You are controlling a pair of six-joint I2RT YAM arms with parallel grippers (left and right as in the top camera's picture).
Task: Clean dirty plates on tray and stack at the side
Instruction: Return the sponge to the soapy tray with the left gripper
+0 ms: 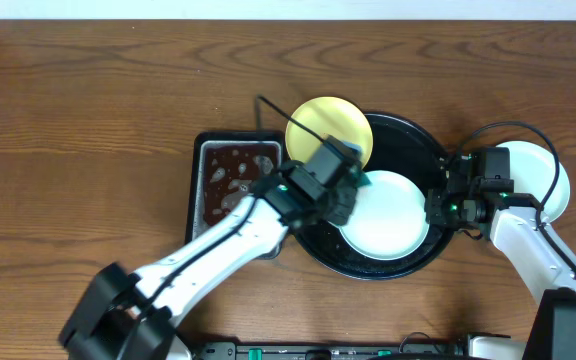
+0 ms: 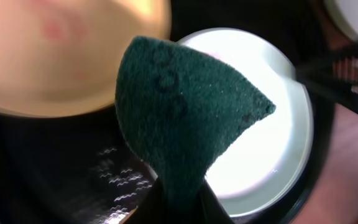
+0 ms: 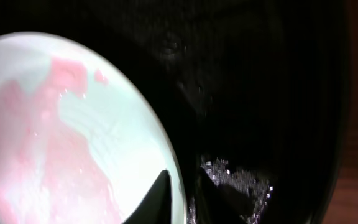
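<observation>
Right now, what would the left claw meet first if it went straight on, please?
Probably the pale plate in the tray, with the sponge in the left claw touching first; depth unclear.

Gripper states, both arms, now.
Left gripper: shut on the green sponge.
Right gripper: astride the rim of the mint plate; whether it grips cannot be told.

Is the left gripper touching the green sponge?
Touching. The left wrist view shows the green sponge with its lower end pinched between the dark fingers of the left gripper.
</observation>
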